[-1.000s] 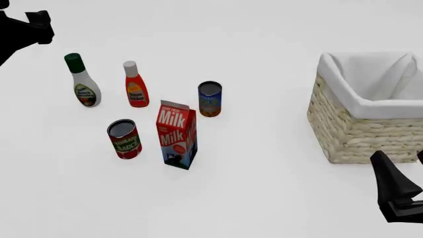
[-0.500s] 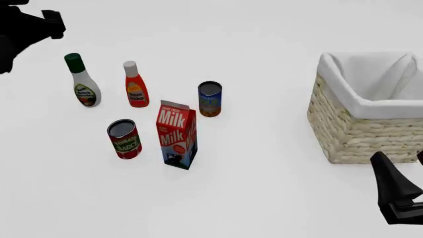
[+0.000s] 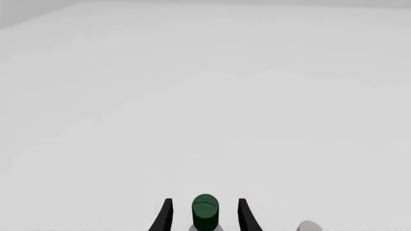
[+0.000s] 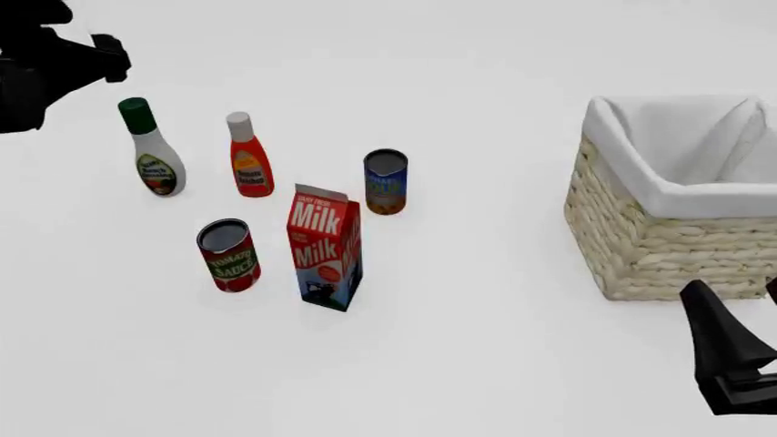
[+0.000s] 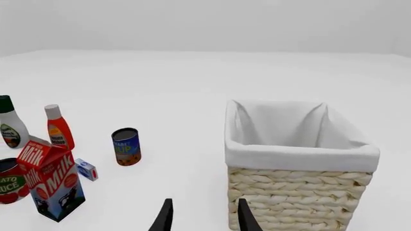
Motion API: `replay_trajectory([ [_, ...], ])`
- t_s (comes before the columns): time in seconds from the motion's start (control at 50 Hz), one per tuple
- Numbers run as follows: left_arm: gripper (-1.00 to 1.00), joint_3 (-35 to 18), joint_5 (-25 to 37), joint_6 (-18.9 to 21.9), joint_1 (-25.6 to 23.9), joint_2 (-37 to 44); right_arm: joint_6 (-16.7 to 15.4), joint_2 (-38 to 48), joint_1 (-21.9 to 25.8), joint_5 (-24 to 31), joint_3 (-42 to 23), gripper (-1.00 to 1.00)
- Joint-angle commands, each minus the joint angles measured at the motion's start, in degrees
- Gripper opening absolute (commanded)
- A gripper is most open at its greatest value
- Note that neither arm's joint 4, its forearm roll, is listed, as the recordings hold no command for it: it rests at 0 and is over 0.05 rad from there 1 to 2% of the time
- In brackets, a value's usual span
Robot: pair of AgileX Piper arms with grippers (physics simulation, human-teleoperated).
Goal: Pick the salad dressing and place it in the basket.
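Note:
The salad dressing, a white bottle with a dark green cap, stands upright at the far left of the table. My left gripper is open and hovers just up-left of its cap, not touching it. In the left wrist view the green cap shows between the two open fingers of the left gripper. The basket, pale wicker with a white lining, stands at the right. My right gripper is open and empty near the basket's front corner. The right wrist view shows the basket beyond the gripper and the salad dressing far off.
A red-orange bottle with a white cap stands right of the salad dressing. A blue can, a milk carton and a tomato sauce can stand in the left middle. A small blue box lies behind the carton.
My left gripper has moved right and slightly down, closer to the salad dressing's cap. The right arm and all objects have not moved.

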Motion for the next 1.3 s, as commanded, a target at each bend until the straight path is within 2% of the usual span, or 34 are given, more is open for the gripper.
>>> replay_trajectory([
  [0.02,1.00,-2.0,1.1,-0.3,0.2,2.7,-0.1,0.5,0.2,-0.6,0.0,1.00],
  [0.3,1.00,-4.5,2.9,-0.3,-0.5,5.7,-0.4,1.7,0.4,-1.8,0.0,1.00],
  [0.84,1.00,-6.8,3.6,-0.8,-0.3,11.0,-0.3,0.1,0.2,0.3,0.0,1.00],
  [1.3,1.00,-11.3,4.9,-0.4,-0.1,15.8,-0.4,0.2,-0.2,0.6,0.0,1.00],
])
